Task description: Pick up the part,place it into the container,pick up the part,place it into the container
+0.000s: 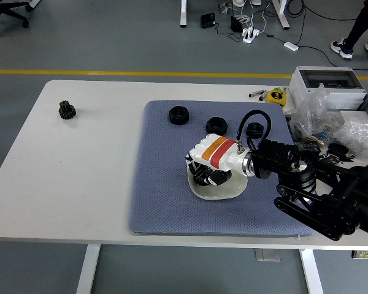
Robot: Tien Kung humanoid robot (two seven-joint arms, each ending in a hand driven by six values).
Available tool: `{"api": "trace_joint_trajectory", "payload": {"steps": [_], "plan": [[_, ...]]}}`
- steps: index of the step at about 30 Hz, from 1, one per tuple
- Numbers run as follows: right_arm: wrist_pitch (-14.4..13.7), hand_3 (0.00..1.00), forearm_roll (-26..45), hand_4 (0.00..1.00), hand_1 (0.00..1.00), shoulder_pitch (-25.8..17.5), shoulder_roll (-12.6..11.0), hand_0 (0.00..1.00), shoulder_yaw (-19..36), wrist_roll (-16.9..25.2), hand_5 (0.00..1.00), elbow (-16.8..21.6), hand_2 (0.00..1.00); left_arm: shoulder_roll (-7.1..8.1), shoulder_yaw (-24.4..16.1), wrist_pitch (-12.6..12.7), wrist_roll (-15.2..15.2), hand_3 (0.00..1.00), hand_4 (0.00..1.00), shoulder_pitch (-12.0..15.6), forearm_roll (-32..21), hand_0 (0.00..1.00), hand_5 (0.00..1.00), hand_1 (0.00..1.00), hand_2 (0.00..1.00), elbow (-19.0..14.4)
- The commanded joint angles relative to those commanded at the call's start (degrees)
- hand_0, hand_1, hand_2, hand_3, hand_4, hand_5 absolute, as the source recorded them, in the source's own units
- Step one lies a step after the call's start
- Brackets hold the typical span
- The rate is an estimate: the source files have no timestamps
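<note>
My right hand (203, 173) reaches in from the right and sits low over the white bowl (230, 191) on the blue-grey mat (165, 196). Its fingers (196, 164) are curled down around the black gear (203, 178) lying in the bowl; only dark bits of the gear show beneath them. Two black nuts (179, 115) (216, 122) lie on the mat behind the bowl, apart from the hand. A second black gear (66, 109) stands alone at the table's far left. My left arm is out of view.
A small black round piece (254, 130) lies on the mat by the hand's cable. A grey box (325, 82), plastic bags (356, 131) and a yellow tape measure (275, 96) crowd the table's right end. A person's shoes (341, 48) show at the far right.
</note>
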Motion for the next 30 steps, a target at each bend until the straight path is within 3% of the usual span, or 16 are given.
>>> {"api": "trace_joint_trajectory", "payload": {"steps": [1, 2, 7, 8, 13, 14, 25, 30], "plan": [[0.0, 0.497, 0.1, 0.64, 0.4, -0.1, -0.1, 0.283, 0.0, 0.0, 0.002, -0.2, 0.465, 0.0, 0.0, 0.0, 0.0, 0.557, 0.597, 0.0, 0.0, 0.654, 0.498, 0.653, 0.621, 0.0], [0.0, 0.561, 0.2, 0.651, 0.412, -0.2, -0.1, 0.259, 0.1, 0.2, 0.081, -0.4, 0.521, 0.0, 0.0, 0.0, 0.0, 0.557, 0.597, 0.0, 0.0, 0.654, 0.498, 0.655, 0.622, 0.0], [0.5, 0.561, 0.6, 0.651, 0.412, -0.3, -0.3, 0.259, 0.4, 0.6, 0.081, -0.1, 0.521, 0.0, -0.1, 0.0, 0.0, 0.557, 0.597, 0.1, 0.1, 0.654, 0.498, 0.655, 0.622, 0.0], [0.7, 0.772, 0.6, 0.794, 0.423, -0.2, -0.3, 0.245, 0.4, 0.7, 0.138, 0.0, 0.617, 0.0, -0.1, 0.0, 0.1, 0.557, 0.597, 0.0, 0.2, 0.653, 0.498, 0.654, 0.622, 0.0], [0.2, 0.772, 0.7, 0.794, 0.423, 0.0, -0.2, 0.245, 0.6, 1.2, 0.138, 0.1, 0.617, 0.01, 0.0, 0.0, 0.0, 0.557, 0.597, -0.1, -0.1, 0.653, 0.498, 0.654, 0.622, 0.0], [0.0, 0.835, 0.7, 0.86, 0.429, 0.0, -0.2, 0.242, 0.6, 1.4, 0.16, 0.0, 0.7, 0.03, 0.1, 0.0, -0.1, 0.557, 0.597, -0.1, -0.2, 0.654, 0.498, 0.655, 0.621, 0.0], [-0.6, 0.849, 0.8, 0.865, 0.43, 0.2, -0.1, 0.24, 1.3, 1.6, 0.167, -0.1, 0.715, 0.1, 0.3, 0.1, -0.2, 0.557, 0.597, -0.3, -0.6, 0.654, 0.498, 0.655, 0.619, 0.0], [-0.8, 0.849, 0.3, 0.869, 0.429, -0.5, -1.1, 0.24, 4.1, 1.3, 0.167, 1.1, 0.716, 0.06, 0.4, 0.2, -0.3, 0.557, 0.597, -0.4, -0.8, 0.654, 0.498, 0.655, 0.62, 0.1]]}}
